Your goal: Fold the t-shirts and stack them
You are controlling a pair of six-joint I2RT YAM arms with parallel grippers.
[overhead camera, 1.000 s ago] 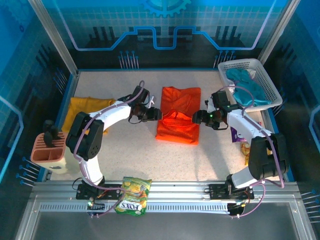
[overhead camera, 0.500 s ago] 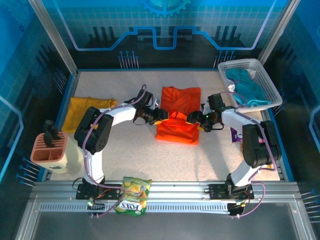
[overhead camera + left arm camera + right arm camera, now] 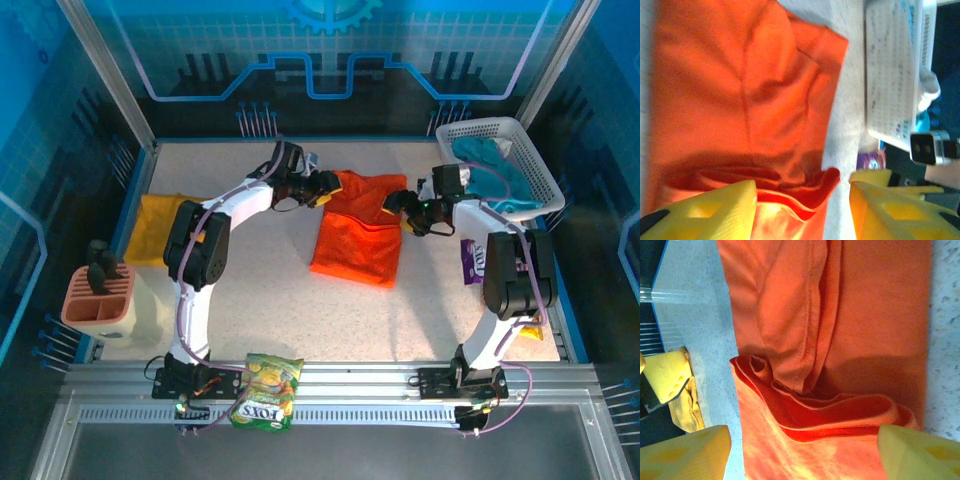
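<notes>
Middle of the table [image 3: 260,300], one t-shirt [image 3: 355,240] lying there, the left gripper [image 3: 325,188] at its far left corner, the right gripper [image 3: 398,203] at its far right. Second t-shirt [image 3: 158,225] over by the left edge, basket [image 3: 530,150] in the far right corner, snack bag [image 3: 266,392] on the near rail.

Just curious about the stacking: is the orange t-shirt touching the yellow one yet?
Apart. The top view shows the orange t-shirt mid-table and the yellow t-shirt by the left edge, with bare table between them.
</notes>
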